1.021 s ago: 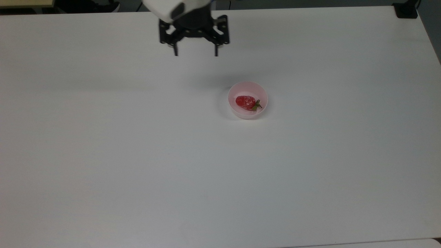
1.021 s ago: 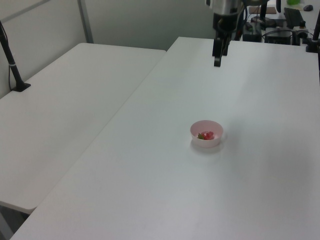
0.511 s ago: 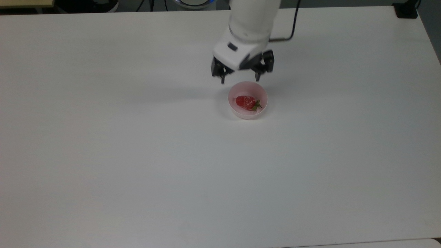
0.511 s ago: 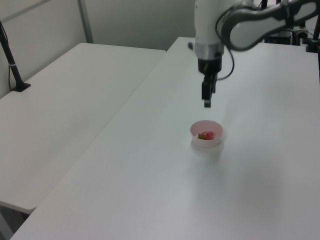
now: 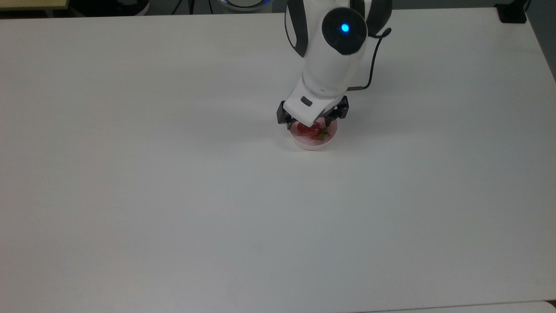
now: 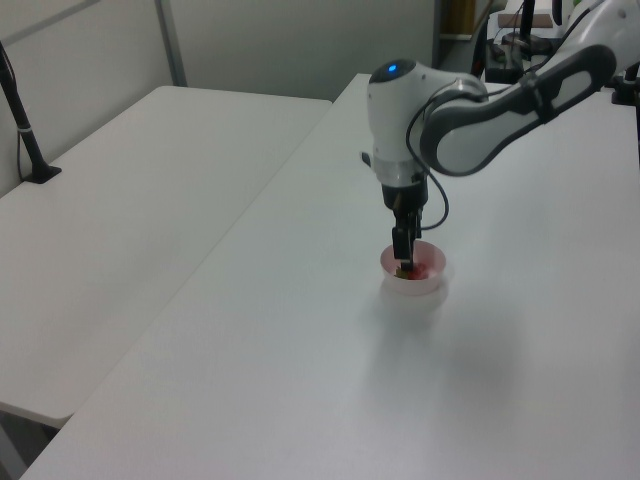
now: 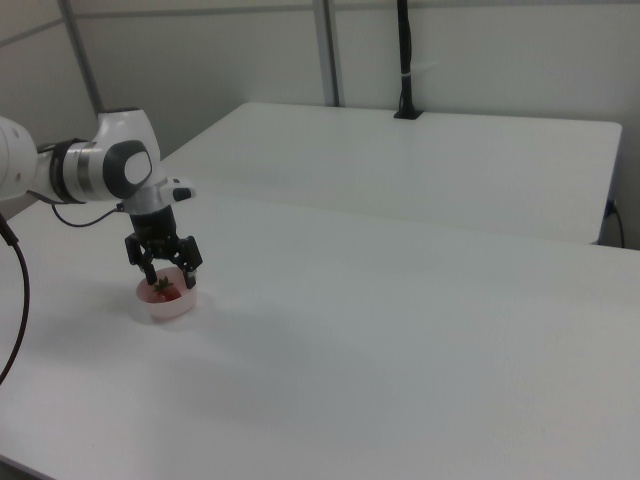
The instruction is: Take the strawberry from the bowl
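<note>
1. Red and glossy, the strawberry (image 5: 313,130) lies on its side in the pale pink bowl (image 5: 309,143), its green cap toward the top view's right. The bowl stands on the white table (image 5: 173,195), toward the far side in the top view.
2. Judged by its look, the berry is light, soft and slick. A gentle squeeze across the red body, clear of the leafy cap, seems the safest hold, since hard pressure could bruise it or make it squirt out.
3. The bowl is small and probably light, so a finger catching its wall could tip or drag it.
4. The white arm reaches down from the far edge, wrist pointing almost straight down over the bowl.
5. The gripper (image 7: 167,275) has its fingers spread apart, tips at the bowl's rim, straddling the berry without clamping it.
</note>
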Controlling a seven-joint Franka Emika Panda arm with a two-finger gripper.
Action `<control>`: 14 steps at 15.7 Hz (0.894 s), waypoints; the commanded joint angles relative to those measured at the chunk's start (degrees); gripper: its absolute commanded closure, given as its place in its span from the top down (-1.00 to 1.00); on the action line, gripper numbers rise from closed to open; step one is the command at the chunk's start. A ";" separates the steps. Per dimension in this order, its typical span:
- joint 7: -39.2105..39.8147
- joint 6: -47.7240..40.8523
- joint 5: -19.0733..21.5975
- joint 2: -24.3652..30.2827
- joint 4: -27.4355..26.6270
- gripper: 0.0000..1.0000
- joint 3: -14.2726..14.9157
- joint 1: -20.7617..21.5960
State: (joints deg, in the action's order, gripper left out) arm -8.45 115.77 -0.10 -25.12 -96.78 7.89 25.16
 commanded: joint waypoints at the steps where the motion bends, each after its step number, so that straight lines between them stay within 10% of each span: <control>1: -0.87 2.54 -1.48 -1.51 -0.77 0.95 0.29 1.29; 6: -0.78 2.54 -3.41 -2.31 -1.48 0.95 0.02 1.29; 11: 1.41 2.19 -3.59 -2.04 -1.48 0.24 0.11 1.29; 14: 1.33 1.75 -3.42 -1.34 -1.39 0.22 0.11 1.20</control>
State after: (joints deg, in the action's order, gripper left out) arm -7.89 116.75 -2.90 -27.61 -96.81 7.73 25.83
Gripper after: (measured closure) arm 0.388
